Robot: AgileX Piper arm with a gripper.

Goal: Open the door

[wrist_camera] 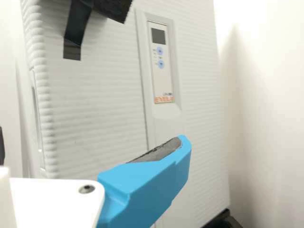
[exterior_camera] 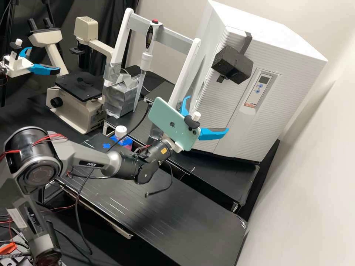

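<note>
Door: the ribbed white front (exterior_camera: 222, 107) of a big white cabinet (exterior_camera: 259, 22); it looks closed.
Foam block: a dark, rough block (exterior_camera: 233, 64) fixed to the upper part of that front with black tape (exterior_camera: 246, 41).
Control strip: a narrow panel (exterior_camera: 260, 88) with a small screen and blue buttons, beside the foam block.
Tool: the arm's tool (exterior_camera: 208, 113) is before the lower part of the cabinet front, below the foam block, its two blue fingers (exterior_camera: 213, 134) spread apart and nothing between them; in the wrist view a blue finger with a dark grey pad crosses in front of the white front.
Phone: pale green (exterior_camera: 173, 123), mounted on the arm just behind the tool, tilted.
Bench: black (exterior_camera: 159, 221), below the arm.
Bottle: white-capped (exterior_camera: 120, 132), pink below, in a blue holder.
Frame: white uprights (exterior_camera: 121, 40) joined by a grey crossbar, with a red-buttoned pipette (exterior_camera: 149, 37) upright at it.
Microscope: cream and black (exterior_camera: 74, 107), beside the frame.
</note>
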